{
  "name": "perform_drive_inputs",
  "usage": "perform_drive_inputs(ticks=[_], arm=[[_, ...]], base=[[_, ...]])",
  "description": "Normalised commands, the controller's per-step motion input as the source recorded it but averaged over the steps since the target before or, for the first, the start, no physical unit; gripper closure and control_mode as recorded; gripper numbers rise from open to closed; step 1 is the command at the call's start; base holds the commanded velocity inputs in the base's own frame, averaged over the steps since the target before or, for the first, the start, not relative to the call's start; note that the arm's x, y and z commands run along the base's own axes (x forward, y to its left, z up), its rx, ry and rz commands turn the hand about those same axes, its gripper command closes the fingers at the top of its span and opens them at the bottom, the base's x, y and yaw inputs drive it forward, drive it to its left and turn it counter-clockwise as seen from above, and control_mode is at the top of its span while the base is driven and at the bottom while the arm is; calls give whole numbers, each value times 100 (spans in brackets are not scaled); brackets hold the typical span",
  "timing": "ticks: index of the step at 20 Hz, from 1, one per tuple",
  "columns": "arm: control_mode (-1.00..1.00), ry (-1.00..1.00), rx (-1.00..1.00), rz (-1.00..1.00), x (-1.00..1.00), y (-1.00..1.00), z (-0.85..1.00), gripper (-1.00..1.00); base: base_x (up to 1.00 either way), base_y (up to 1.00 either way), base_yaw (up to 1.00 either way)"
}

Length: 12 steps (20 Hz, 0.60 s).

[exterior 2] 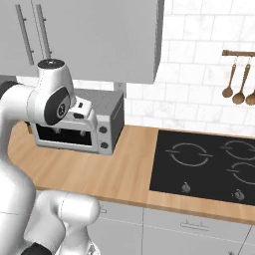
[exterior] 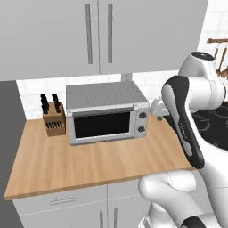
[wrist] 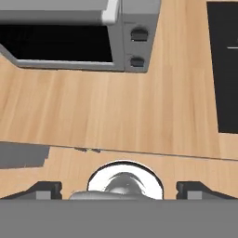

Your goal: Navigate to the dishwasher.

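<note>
Gripper [wrist: 119,188]: the two dark finger tips sit far apart at the bottom of the hand view, so the jaws are spread wide, with nothing between them and nothing touched.

Arm [exterior: 187,124]: folded up over the base, elbow high, hand aimed down at the wooden counter [exterior: 89,164].

On the counter: a silver countertop oven [exterior: 107,113] with a dark glass door and two knobs on its right side; a knife block [exterior: 54,118] just beside it on its left. Grey wall cabinets [exterior: 98,35] hang above. Right of the oven, a black cooktop [exterior 2: 204,164] is set into the counter. Wooden utensils [exterior 2: 239,79] hang on the tiled wall.

Dishwasher: I cannot locate it; under the counter edge I can make out light grey drawer fronts [exterior: 62,202] with short thin handles.
</note>
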Motion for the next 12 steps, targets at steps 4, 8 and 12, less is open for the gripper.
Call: perform_drive_inputs(ticks=[4, 8, 12], arm=[[-100, 1, 0, 0, -36, 0, 0, -100], [100, 0, 0, 0, 0, 0, 0, -100], [100, 0, 0, 0, 0, 0, 0, -100]], base=[[0, 0, 0], [-96, 0, 2], [-100, -1, 1]])
